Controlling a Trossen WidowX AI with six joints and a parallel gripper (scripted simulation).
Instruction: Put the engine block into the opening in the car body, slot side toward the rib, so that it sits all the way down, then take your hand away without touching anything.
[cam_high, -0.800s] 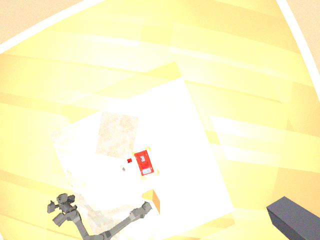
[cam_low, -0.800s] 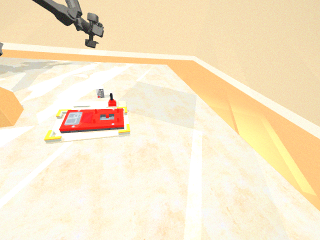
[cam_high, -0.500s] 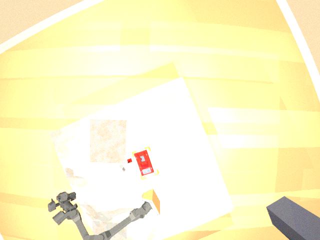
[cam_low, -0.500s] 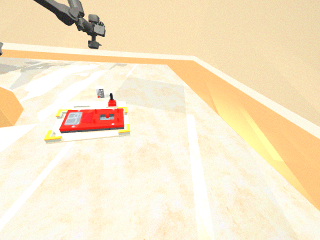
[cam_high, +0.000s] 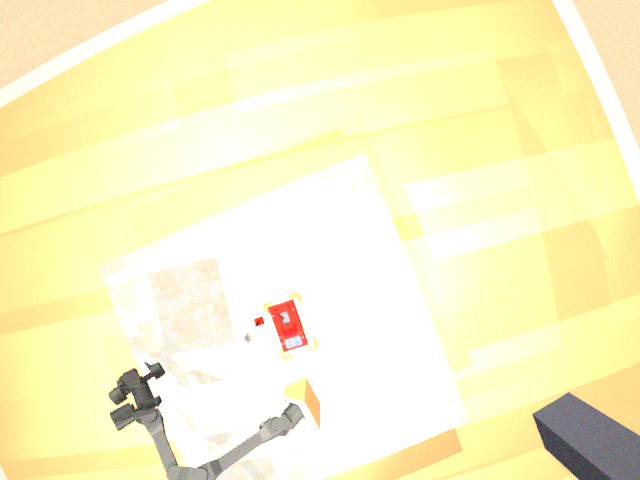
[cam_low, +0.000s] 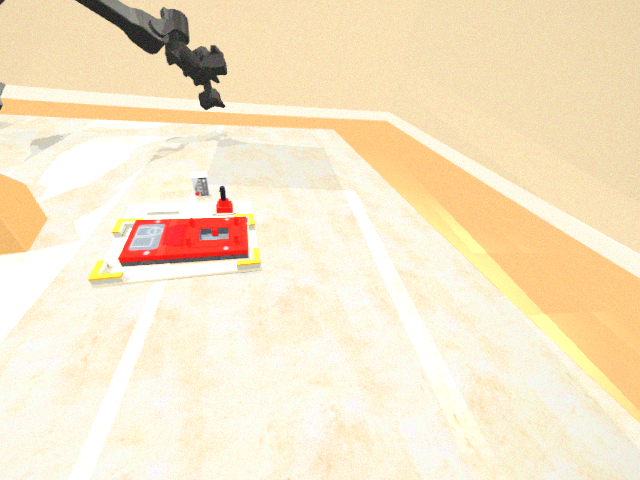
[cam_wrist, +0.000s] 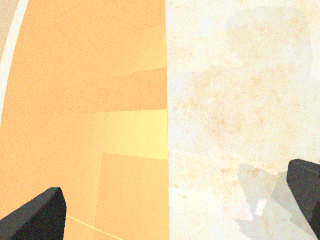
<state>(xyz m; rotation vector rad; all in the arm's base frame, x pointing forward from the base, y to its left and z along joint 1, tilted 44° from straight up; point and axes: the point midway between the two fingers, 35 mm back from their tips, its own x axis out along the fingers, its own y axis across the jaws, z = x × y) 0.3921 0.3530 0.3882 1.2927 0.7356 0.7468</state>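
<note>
The red car body (cam_high: 289, 328) (cam_low: 175, 240) lies flat between the yellow corners of a white tray (cam_high: 295, 297) (cam_low: 175, 270). Its small opening (cam_low: 214, 234) shows grey inside, with a little red rib at its edge. A small grey and white block, which looks like the engine block (cam_high: 248, 337) (cam_low: 200, 184), stands outside the tray on its arm side. Its slot side cannot be made out. My gripper (cam_high: 129, 388) (cam_low: 223, 88) (cam_wrist: 182, 187) is open and empty, raised high and well away from the block and the car body. Neither shows in the wrist view.
A small red piece with a black lever (cam_high: 258, 321) (cam_low: 223, 205) stands beside the tray's edge, near the grey block. An orange block (cam_high: 312, 403) (cam_low: 15, 217) stands near the arm's base. A large dark box (cam_high: 584, 434) is at the lower right of the top view.
</note>
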